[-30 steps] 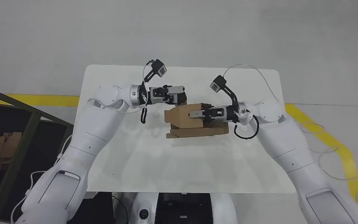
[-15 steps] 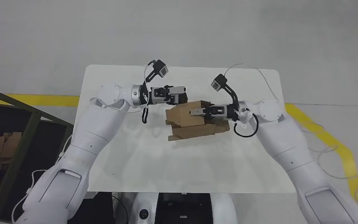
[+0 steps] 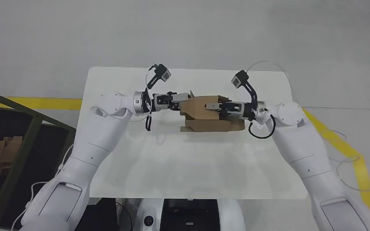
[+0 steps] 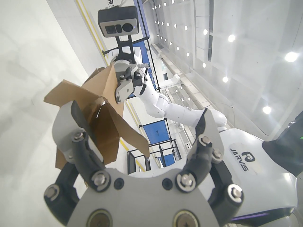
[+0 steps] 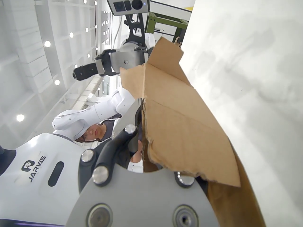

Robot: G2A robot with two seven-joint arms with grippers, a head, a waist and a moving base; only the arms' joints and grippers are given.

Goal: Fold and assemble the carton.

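A brown corrugated cardboard carton (image 3: 209, 113), half opened with its flaps splayed, hangs between a two-armed robot's grippers above a white rectangular table (image 3: 173, 167). It is held up off the surface by the right gripper. At the carton's right end, the right gripper (image 3: 212, 107) is pressed together on one upper wall panel, pinching it. At the carton's left end, the left gripper (image 3: 186, 99) stands spread wide, one finger (image 4: 65, 124) lying against a loose flap and the other well apart from the board, gripping nothing. From where I stand the danger is plain: the carton hangs on a single pinch. Any push from the spread gripper could swing the whole shell round that point instead of creasing the flap. The board beside the pinch looks ragged along its edge, and a hard pull or twist there could, I judge, tear it further or let the panel slip free. The flaps on the carton's left side also jut at different angles, and one folded out of turn could trap its neighbour outside, leaving the shell skewed rather than square.
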